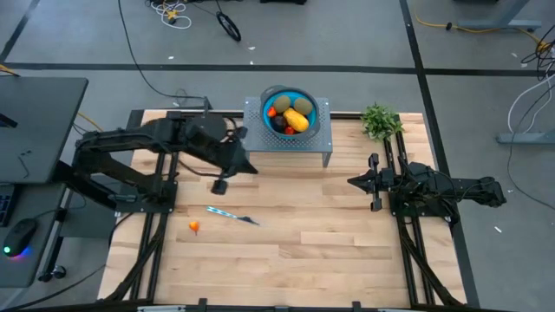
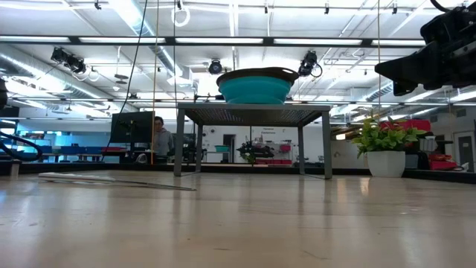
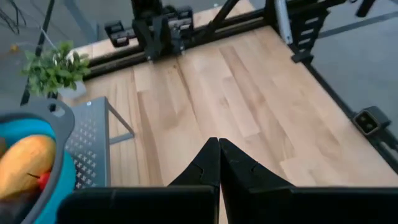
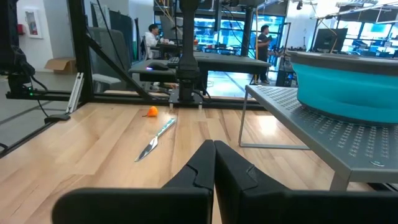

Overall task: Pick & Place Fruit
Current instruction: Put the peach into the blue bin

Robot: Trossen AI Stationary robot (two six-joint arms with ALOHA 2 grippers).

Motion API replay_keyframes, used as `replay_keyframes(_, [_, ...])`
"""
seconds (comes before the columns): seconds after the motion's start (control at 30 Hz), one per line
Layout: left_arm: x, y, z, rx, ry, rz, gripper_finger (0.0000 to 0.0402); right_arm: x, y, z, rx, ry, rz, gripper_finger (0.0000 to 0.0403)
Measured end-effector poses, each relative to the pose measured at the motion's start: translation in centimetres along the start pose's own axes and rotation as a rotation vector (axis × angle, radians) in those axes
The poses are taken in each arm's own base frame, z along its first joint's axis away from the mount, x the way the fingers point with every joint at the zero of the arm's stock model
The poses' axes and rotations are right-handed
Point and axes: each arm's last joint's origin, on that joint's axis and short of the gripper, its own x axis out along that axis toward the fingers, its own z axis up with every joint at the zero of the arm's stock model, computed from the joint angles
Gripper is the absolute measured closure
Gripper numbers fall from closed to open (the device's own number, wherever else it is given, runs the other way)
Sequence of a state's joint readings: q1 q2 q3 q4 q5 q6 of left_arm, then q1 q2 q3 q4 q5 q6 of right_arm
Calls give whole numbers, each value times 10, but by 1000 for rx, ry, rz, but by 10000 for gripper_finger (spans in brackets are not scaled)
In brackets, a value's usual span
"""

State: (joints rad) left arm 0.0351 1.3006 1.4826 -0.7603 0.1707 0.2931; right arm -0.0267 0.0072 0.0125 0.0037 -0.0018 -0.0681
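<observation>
One small orange fruit [image 1: 194, 227] is sitting loose on the counter [image 1: 329, 234], beside the knife [image 1: 231, 215]; the rest are lying in the bowl [image 1: 265, 97]. Left gripper [image 1: 220, 185] is hanging nearer it, jaws shut, empty. Right gripper [image 1: 354, 182] is parked, jaws shut.

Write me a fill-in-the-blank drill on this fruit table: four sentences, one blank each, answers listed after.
1. The teal bowl of fruit stands on a small perforated metal ____.
2. One small orange fruit lies on the wooden table near the silvery ____.
3. The potted plant stands on the side of the ____ arm.
4. The fingers of the left gripper and of the right gripper are both ____.

Missing words: stand; knife; right; shut
</observation>
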Motion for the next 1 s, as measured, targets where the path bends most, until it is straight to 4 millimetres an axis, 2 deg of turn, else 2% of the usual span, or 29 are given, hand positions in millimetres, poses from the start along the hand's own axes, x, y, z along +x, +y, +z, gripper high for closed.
replay_keyframes(0.17, [-26,-13,-2,45,-45,0,401,0,0,0,0,-1,0,396])
replay_keyframes(0.23, [-32,-20,-11,53,-50,-5,401,0,0,0,0,-2,1,396])
replay_keyframes(0.5, [-43,-42,-49,12,-52,-51,401,0,0,0,0,-2,0,396])
replay_keyframes(0.67, [-52,-53,-66,-11,-70,-78,401,0,0,0,0,-1,0,396])
replay_keyframes(1.0, [-63,-63,-83,-18,-80,-105,401,0,0,0,0,-1,0,396])
